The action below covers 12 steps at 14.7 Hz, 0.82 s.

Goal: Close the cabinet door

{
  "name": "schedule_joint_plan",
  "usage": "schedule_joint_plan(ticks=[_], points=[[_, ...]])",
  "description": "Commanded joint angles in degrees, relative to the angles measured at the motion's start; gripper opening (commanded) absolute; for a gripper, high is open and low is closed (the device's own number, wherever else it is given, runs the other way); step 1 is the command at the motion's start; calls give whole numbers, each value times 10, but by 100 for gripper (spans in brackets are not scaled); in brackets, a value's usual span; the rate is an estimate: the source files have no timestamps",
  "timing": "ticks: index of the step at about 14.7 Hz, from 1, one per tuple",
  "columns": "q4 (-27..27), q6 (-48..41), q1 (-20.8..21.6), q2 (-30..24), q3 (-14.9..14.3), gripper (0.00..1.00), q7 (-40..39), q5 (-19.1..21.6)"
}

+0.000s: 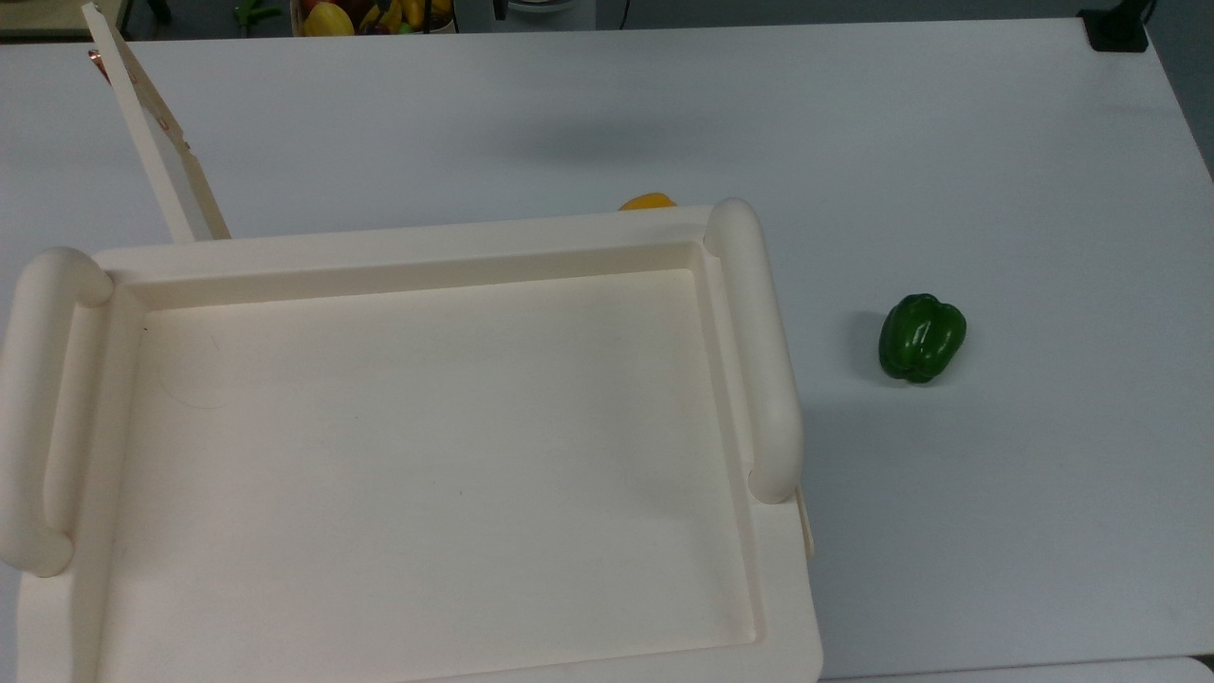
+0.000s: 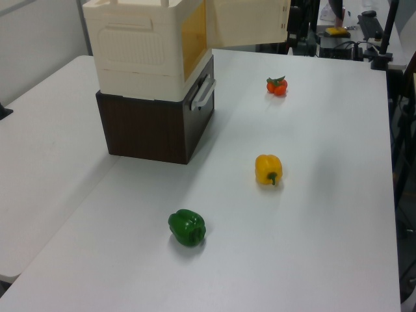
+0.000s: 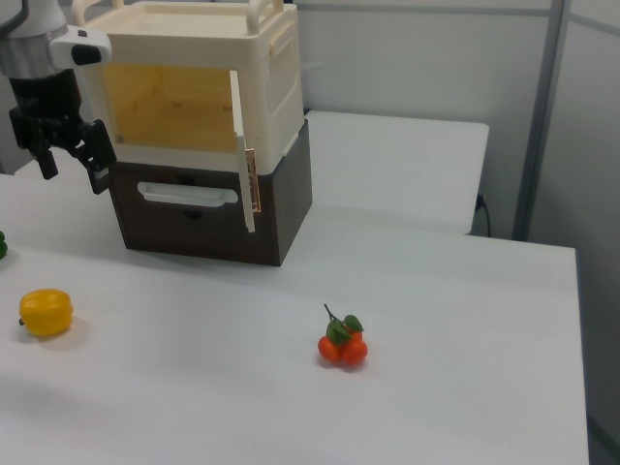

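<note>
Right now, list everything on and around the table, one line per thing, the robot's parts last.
cabinet: one, cream-white, stacked on the dark brown drawer unit, yellowish interior showing.
cabinet door: one, cream-white, swung open, copper fittings on its edge.
drawer unit: one, dark brown with a pale handle, under the cabinet.
green pepper: one, green, on the table away from the cabinet.
yellow pepper: one, yellow, on the table.
tomatoes: one small cluster, orange-red with green leaves, on the table.
table: one, white.
gripper: one, black fingers open, at the right view's left beside the cabinet's open front.
</note>
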<state>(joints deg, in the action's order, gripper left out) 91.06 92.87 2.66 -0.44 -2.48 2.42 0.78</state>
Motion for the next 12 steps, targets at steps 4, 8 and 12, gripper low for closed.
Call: schedule_joint_plan(ticks=[4, 8, 12], points=[[-2, 5, 9, 1, -5, 100, -7, -6], [-3, 6, 9, 2, -4, 76, -18, -3], [-4, 12, 9, 1, -4, 0, -26, 3]])
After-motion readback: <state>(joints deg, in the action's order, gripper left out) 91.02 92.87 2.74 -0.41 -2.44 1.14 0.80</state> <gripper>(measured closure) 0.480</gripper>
